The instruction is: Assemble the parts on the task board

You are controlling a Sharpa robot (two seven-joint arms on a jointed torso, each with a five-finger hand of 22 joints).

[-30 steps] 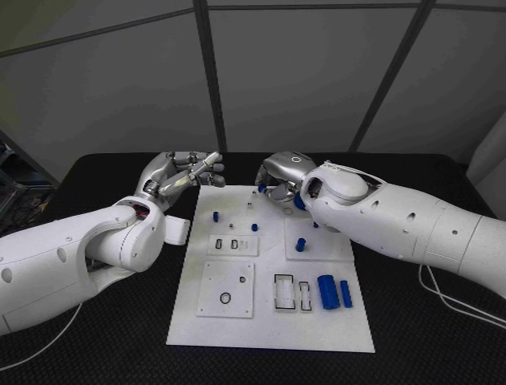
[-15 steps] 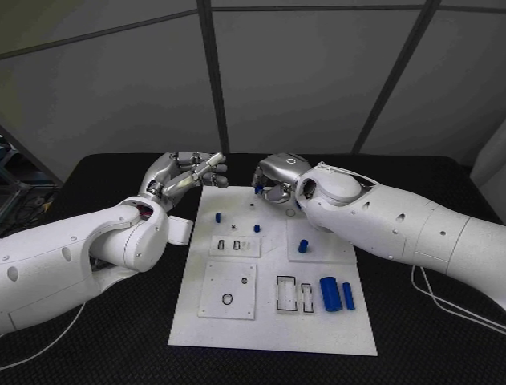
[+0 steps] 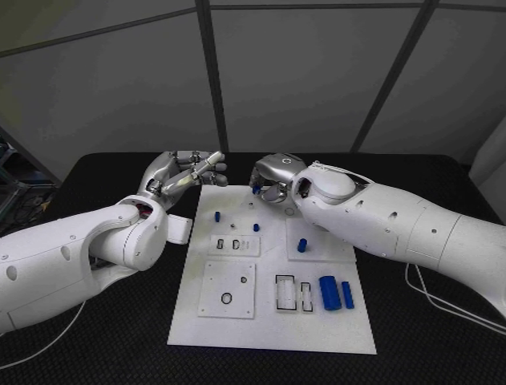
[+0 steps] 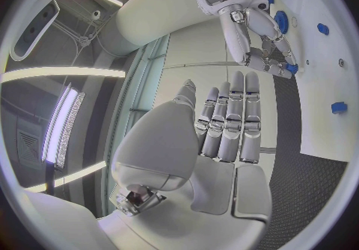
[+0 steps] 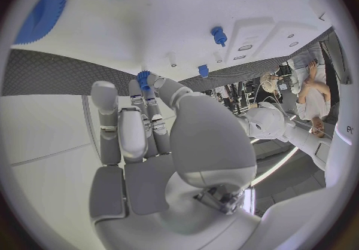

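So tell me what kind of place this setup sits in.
Probably a robotics lab or test cell: a black table carries a white task board with small blue parts, and plain grey wall panels enclose it.

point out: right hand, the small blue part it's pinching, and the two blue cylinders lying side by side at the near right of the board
right hand (image 3: 278, 178), head view, back of the hand.
small blue part (image 5: 143, 79), right wrist view, its body at the fingertips.
two blue cylinders (image 3: 329, 292), head view, middle of the thicker one.
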